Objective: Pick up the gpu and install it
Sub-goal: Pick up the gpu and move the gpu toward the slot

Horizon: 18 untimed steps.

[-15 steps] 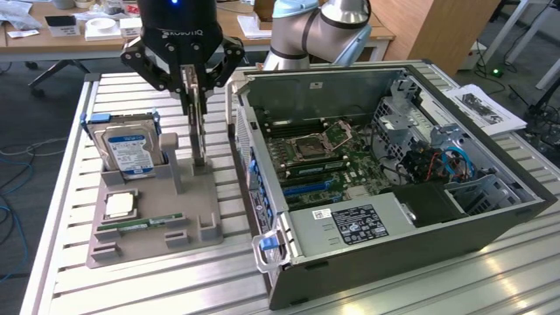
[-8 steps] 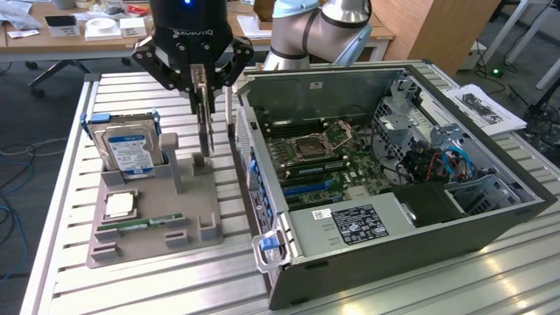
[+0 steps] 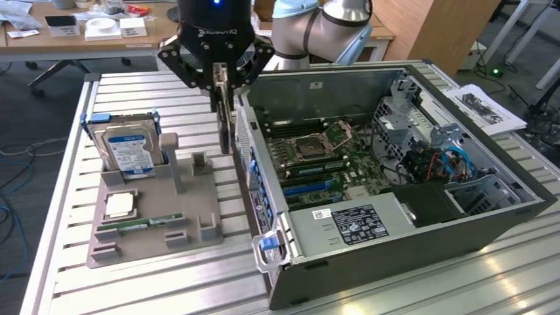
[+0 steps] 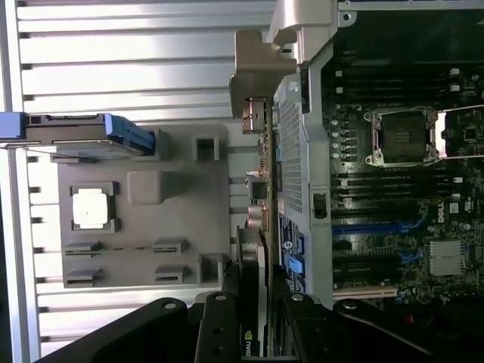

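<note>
Underneath everything, a slatted metal table [image 3: 157, 289], wide enough to carry both work places side by side. On the exterior view's right, an open computer case [image 3: 420, 243], laid on its side with the cover off, probably so that the motherboard [image 3: 332, 157] faces upward and can be reached from above. Just beside the case, on the exterior view's left, a grey holder tray [image 3: 149, 246] with shaped slots, apparently made to keep each part at a known place. Standing upright in its far corner, a silver hard drive [image 3: 127, 151] with a blue-white label. Nearer, lying flat in a square pocket, a processor chip [image 3: 120, 205]. Nearest, set on its edge in small clips, a narrow green RAM stick [image 3: 140, 224].

Above the gap between tray and case, the gripper [image 3: 220, 73], pointing straight down, jaws drawn in and pinching the gpu [image 3: 225, 121] by its upper edge. Hangs vertical and edge-on, clear of the tray, close to the outer wall of the case but not over the motherboard. In the wrist view, seen along its thin side, with the silver end bracket [image 4: 253, 68] at one end. Held upright presumably because a motherboard slot takes a card from above, edge first. Picking up looks done; installing not yet.
</note>
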Each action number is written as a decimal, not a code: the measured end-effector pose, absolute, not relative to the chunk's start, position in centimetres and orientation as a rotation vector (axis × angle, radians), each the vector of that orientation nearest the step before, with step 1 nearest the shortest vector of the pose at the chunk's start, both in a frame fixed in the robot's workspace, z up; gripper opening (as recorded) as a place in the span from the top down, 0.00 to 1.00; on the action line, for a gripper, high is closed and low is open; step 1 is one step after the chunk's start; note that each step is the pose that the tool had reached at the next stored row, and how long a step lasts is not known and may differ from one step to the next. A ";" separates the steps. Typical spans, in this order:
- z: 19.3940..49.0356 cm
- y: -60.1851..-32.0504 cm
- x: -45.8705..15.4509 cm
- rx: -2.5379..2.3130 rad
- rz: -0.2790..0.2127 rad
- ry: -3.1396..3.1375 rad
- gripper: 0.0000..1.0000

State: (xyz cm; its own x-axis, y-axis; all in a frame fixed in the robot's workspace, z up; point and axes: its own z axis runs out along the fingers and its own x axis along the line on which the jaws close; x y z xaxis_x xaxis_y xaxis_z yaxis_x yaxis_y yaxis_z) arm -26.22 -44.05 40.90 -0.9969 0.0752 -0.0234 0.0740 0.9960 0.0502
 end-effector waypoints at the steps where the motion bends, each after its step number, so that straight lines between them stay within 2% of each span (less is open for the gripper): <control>1: 40.9 -44.0 -25.9 0.116 0.077 3.113 0.73; 18: 40.9 -44.0 -20.0 0.116 0.077 3.113 0.73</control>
State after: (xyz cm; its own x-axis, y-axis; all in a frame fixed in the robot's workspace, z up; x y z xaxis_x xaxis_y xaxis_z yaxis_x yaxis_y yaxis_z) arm -19.97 -43.96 40.91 -0.9969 0.0751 -0.0233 0.0739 0.9960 0.0500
